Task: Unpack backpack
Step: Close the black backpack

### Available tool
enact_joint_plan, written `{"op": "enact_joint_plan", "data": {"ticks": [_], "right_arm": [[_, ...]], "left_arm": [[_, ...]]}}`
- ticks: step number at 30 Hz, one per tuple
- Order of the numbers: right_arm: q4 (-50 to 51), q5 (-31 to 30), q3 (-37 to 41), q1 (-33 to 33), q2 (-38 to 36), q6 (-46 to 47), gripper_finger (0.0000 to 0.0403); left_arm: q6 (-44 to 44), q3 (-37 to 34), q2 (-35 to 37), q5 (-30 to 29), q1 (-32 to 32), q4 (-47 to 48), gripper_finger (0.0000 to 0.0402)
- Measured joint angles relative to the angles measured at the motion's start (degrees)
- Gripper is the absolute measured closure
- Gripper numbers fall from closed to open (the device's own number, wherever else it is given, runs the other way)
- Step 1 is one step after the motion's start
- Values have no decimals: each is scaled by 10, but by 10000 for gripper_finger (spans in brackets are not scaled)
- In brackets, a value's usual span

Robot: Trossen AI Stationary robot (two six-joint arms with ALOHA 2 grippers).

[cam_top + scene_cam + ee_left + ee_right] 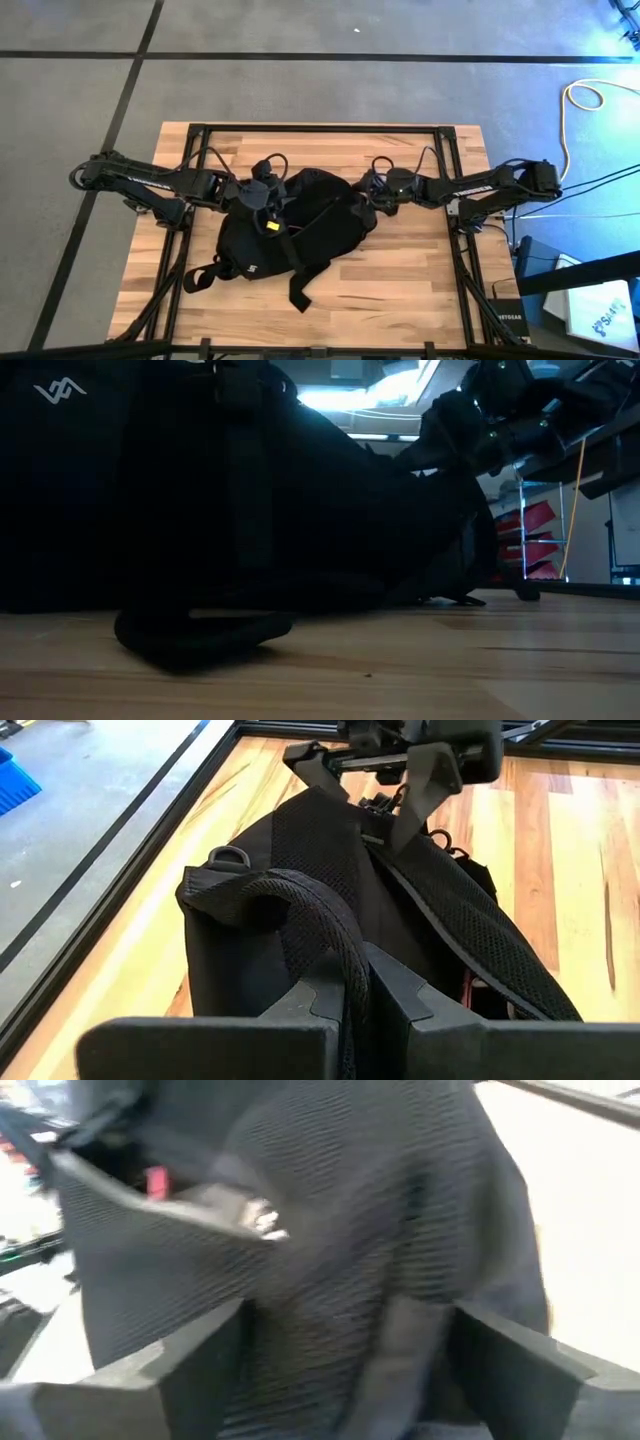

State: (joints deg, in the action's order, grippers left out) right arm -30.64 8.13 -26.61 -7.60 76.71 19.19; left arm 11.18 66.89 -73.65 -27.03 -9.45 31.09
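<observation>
the large black soft fabric backpack (pixel 290 232) lies slumped across the middle of the pale wooden slatted surface (pixel 400 285), its bulk toward the left half, loose black straps (pixel 297 280) trailing toward the near edge and a small yellow tag (pixel 271 226) showing on top. left gripper (pixel 362 998) is pressed together on a padded black mesh shoulder strap (pixel 315 935), the strap arching up between its fingers, so that side of the bag is held. right gripper (pixel 345 1350) sits at the bag's far right end, fingers spread wide either side of black mesh fabric; cannot tell whether they touch it, nothing is pinched yet. judged step: early, securing and opening the bag; no contents lie outside it, and an open compartment mouth is visible in the right wrist view. next move probably calls for the right gripper to close on the mesh panel or find a zip pull while the left keeps the strap taut, then to part the two. a small metal ring (pixel 228 857) shows on the upper corner of the bag. room: bare wood on the right and near the front edge gives space to set items down; the left and back are crowded by the arms and the black metal frame (pixel 320 128) bordering the surface. trailing straps near the front edge could snag.
</observation>
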Motion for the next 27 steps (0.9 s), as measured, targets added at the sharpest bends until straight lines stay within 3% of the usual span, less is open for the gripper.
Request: {"op": "enact_joint_plan", "data": {"ticks": [3, 12, 15, 21, 27], "right_arm": [[-6, 42, 0, 0, -2, 3, 110], [-16, 39, 0, 0, -4, -12, 179], [-22, 36, 0, 0, -4, -16, 233], [-26, 56, 0, 0, -4, -17, 378], [-28, 62, 0, 0, -4, -25, 397]], "left_arm": [[0, 0, 0, 0, 0, 0, 396], [0, 0, 0, 0, 0, 0, 396], [0, 0, 0, 0, 0, 0, 396], [0, 0, 0, 0, 0, 0, 396], [0, 0, 0, 0, 0, 0, 396]]}}
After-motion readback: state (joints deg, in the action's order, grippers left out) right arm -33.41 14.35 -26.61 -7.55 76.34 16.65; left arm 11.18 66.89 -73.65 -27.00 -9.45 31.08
